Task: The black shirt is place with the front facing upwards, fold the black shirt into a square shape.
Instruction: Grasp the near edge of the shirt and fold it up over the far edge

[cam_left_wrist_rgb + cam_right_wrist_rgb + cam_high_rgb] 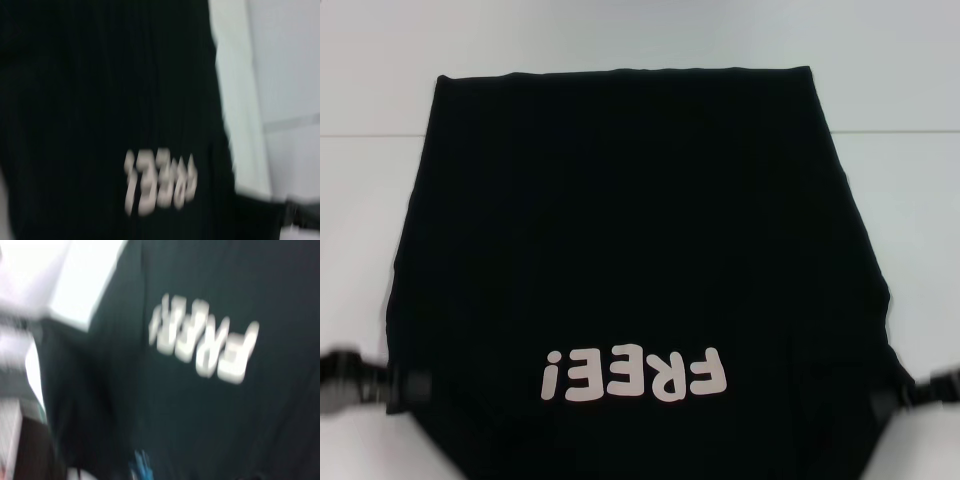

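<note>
The black shirt [620, 230] lies spread on the white table [360, 200] with its near end held up by both my grippers, its straight hem at the far side. Its off-white "FREE!" lettering [635, 375] faces up near the front edge. My left gripper [412, 385] is at the shirt's near left edge, level with the lettering. My right gripper [885, 400] is at the near right edge, level with it. Both look blurred. The left wrist view shows the shirt [100, 100] and lettering [160, 185]. The right wrist view shows the lettering [205, 342] and a small blue neck label [142, 465].
White table surface [910, 250] lies bare on both sides of the shirt and beyond its hem. A thin seam line [900, 132] crosses the table at the far side. The other arm's dark gripper [300, 215] shows in the left wrist view.
</note>
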Controlling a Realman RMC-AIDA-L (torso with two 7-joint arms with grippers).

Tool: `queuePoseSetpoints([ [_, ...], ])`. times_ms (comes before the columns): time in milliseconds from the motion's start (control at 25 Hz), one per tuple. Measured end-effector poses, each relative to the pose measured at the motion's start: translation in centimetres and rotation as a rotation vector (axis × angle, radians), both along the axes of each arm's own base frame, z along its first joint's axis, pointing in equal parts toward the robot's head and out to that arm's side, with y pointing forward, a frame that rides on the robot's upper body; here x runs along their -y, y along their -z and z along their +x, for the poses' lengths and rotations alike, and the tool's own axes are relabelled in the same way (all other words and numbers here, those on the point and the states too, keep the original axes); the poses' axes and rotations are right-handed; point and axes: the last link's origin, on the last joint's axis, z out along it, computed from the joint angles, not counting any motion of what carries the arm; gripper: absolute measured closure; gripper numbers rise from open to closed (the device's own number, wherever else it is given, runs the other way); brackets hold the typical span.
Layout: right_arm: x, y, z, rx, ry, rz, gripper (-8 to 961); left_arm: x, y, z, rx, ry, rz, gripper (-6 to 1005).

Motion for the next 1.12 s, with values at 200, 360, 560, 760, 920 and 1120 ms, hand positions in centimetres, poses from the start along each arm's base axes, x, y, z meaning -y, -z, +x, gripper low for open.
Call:
queuePoseSetpoints([
  [200,-1.2,-1.6,0.9,-0.175,0.126,0.215,878,-2.6,-1.2,-0.2,0.094,-0.086,0.239,971],
  [360,-1.7,-2.1,1.6,-0.273,0.187,0.393,877,-4.3,-1.5,-0.8,0.163,-0.136,0.445,972],
  [560,-2.4,-1.7,2.8,-0.344,0.240,0.636,876,-6.0,-0.1,-1.7,0.208,-0.186,0.644,972],
  [760,-3.1,-0.3,3.2,-0.362,0.249,0.802,876,-7.1,1.4,-2.1,0.179,-0.215,0.744,971],
  [920,-4.1,1.2,2.8,-0.355,0.220,0.887,875,-7.9,2.1,-1.9,0.155,-0.204,0.805,972],
  [1120,-6.1,2.2,1.4,-0.320,0.178,0.931,874,-9.4,2.4,-1.1,0.112,-0.154,0.851,970],
])
